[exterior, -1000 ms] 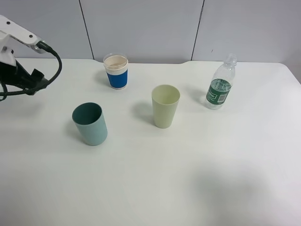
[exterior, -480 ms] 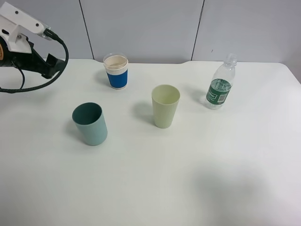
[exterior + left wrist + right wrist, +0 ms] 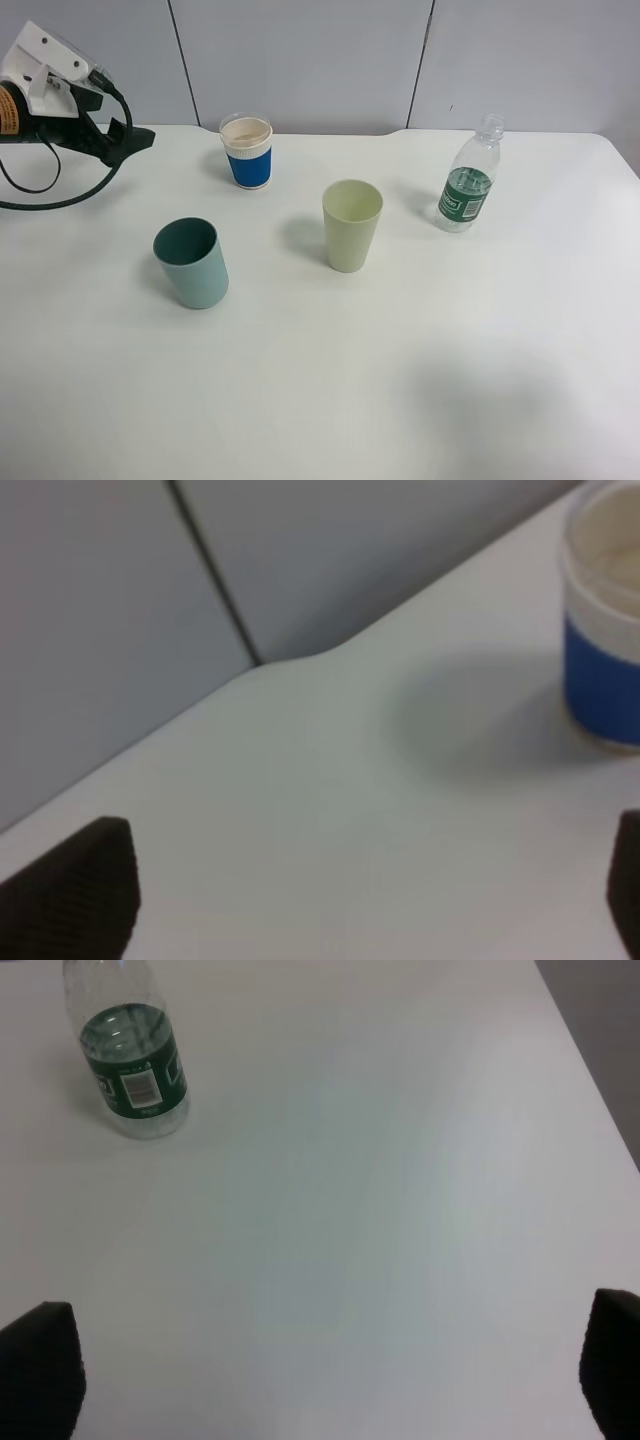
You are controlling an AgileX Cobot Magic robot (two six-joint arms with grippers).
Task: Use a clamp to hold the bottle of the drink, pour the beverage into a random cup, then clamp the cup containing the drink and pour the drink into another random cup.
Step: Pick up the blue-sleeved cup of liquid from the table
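The bottle [image 3: 468, 178], clear with a dark green label, stands upright at the back right of the white table [image 3: 400, 360]; the beverage inside cannot be made out. The right wrist view shows the bottle [image 3: 130, 1055] well ahead of my right gripper [image 3: 325, 1370], which is open and empty. The blue-banded paper cup [image 3: 247, 152] stands at the back left, the teal tumbler [image 3: 190, 262] nearer the front left. My left gripper [image 3: 135, 138] hovers left of the paper cup, jaws open and empty. In the left wrist view the paper cup [image 3: 603, 630] is apart from the left gripper [image 3: 350, 900].
A taller pale green tumbler [image 3: 352, 225] stands mid-table between the paper cup and the bottle. Grey wall panels [image 3: 300, 60] run behind the table's far edge. A black cable [image 3: 60, 200] loops under the left arm.
The left arm has swung rightward toward the paper cup, its fingers now pointing at it. Cups and bottle have not moved.
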